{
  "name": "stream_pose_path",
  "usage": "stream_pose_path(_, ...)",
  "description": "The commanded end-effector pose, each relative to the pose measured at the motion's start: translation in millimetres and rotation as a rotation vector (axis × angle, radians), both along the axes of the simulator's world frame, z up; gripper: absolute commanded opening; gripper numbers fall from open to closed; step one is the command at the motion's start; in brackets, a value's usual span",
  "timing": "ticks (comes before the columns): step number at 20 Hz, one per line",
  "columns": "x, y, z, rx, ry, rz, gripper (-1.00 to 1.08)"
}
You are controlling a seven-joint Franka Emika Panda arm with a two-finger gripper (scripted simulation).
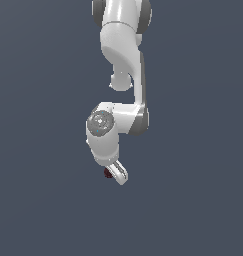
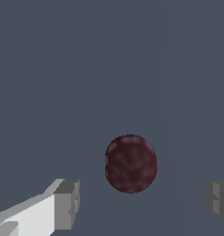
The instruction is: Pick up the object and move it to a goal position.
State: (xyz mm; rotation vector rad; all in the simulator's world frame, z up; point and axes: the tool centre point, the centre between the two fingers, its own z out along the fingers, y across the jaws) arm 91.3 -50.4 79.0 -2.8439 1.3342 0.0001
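The object is a small dark maroon, speckled ball [image 2: 131, 163]. In the wrist view it lies between my two fingers, a little ahead of the fingertips [image 2: 67, 205], with a clear gap on each side. My gripper [image 2: 141, 203] is open and holds nothing. In the exterior view the white arm reaches down over the flat grey surface, and the gripper [image 1: 115, 173] hangs just above it. The ball [image 1: 107, 173] shows there only as a dark speck at the gripper's edge, mostly hidden by the hand.
Only a plain grey-blue floor [image 1: 193, 200] surrounds the arm. No goal marker or other object shows in either view.
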Motion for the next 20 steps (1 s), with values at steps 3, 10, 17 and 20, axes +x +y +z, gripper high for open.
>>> stream_pose_path(3,0.0,0.1,-1.7,0.000,0.000,0.000,1.00)
stream_pose_path(10,-0.8,-0.4,-32.4,0.000,0.000,-0.004,1.00)
stream_pose_path(17,-0.2,-0.6,-51.5,0.000,0.000,-0.006,1.00)
stream_pose_path(20,0.4,-0.3,-50.5,0.000,0.000,-0.005,-1.00)
